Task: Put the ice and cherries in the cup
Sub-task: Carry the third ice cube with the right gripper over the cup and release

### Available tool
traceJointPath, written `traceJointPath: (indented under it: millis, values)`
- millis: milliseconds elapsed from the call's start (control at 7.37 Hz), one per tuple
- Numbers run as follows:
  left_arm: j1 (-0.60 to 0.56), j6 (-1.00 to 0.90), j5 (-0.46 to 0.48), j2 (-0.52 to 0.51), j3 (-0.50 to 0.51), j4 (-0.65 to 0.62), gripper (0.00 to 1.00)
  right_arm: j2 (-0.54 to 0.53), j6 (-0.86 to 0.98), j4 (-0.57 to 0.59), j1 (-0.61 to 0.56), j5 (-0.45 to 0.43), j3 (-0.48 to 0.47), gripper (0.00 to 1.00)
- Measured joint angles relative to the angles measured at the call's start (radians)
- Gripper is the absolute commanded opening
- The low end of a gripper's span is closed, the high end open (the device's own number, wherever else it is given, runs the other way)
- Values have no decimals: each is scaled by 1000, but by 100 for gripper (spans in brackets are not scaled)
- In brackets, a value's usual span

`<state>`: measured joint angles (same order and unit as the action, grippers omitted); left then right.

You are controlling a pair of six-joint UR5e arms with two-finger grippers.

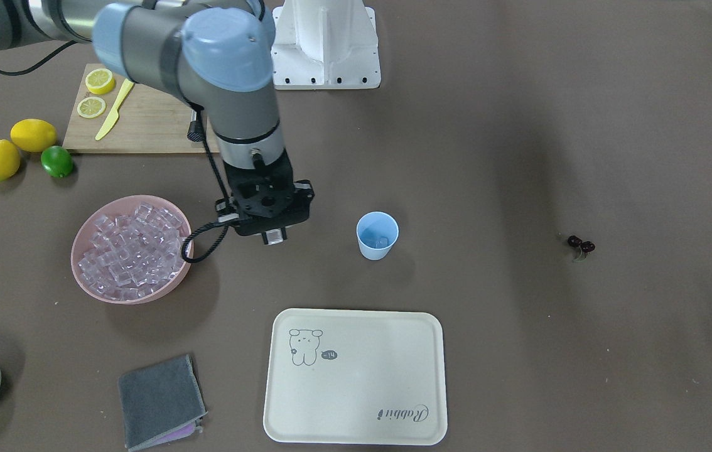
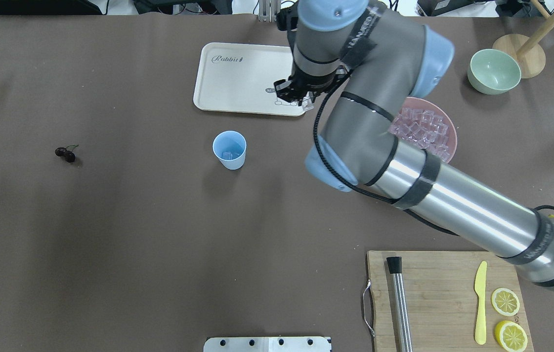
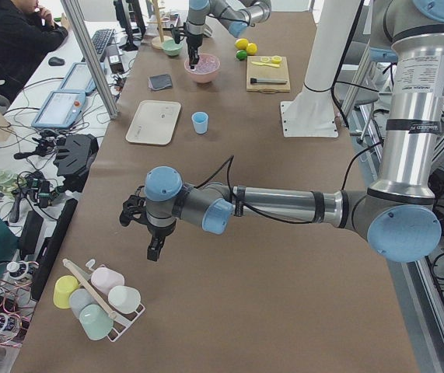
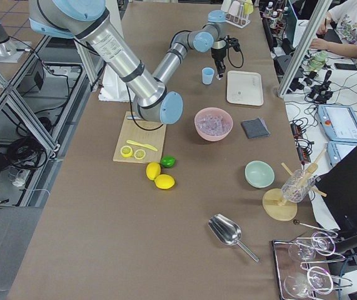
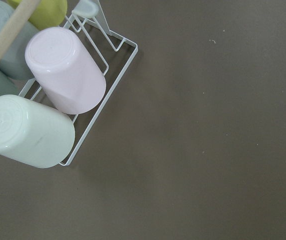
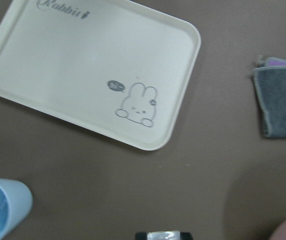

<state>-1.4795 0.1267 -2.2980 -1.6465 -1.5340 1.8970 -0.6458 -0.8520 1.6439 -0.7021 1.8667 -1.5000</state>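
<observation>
- Brown matte table (image 1: pixel 519 125) under everything, long, with desks and seated people along one side in the side views.
- Right gripper (image 1: pixel 274 237) pointing straight down, fingers drawn in to a narrow gap and pinching a single clear glassy ice cube (image 2: pixel 308 102) at the tips.
- Held off the surface between the wide pink bowl (image 1: pixel 83 233) and the small light blue plastic cup (image 1: pixel 377 235), touching neither.
- On the bowl side: heap of clear ice cubes (image 1: pixel 133 248) filling the pink bowl.
- On the other side: blue cup standing upright on the table, with a lone cube (image 2: pixel 227 155) lying at its bottom.
- Past the cup, toward the operators' edge: cream rectangular tray (image 1: pixel 356 376) with a rabbit drawing, and a grey folded cloth (image 1: pixel 158 398) near one corner of it.
- Well apart from the cup, out on the robot's left half of the table: pair of dark red cherries (image 1: pixel 581 245) joined by thin stems, touching nothing else.
- Back by the robot's base: wooden cutting board (image 1: pixel 142 125) carrying two lemon slices (image 1: pixel 95 94) and a yellow plastic knife (image 1: pixel 114 110), with two whole lemons (image 1: pixel 17 147) and a green lime (image 1: pixel 56 161) beside it.
- Left gripper (image 3: pixel 153 250) far down the table, hanging near a white wire rack of pastel cups (image 5: pixel 65 70); seen only from the side, so no telling whether open or closed.
</observation>
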Motion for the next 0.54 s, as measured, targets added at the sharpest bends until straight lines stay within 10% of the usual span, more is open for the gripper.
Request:
traceJointPath:
  millis: [543]
  values:
    - [12, -4, 2, -8, 3, 1, 98, 142, -155, -119, 133, -121, 191, 0]
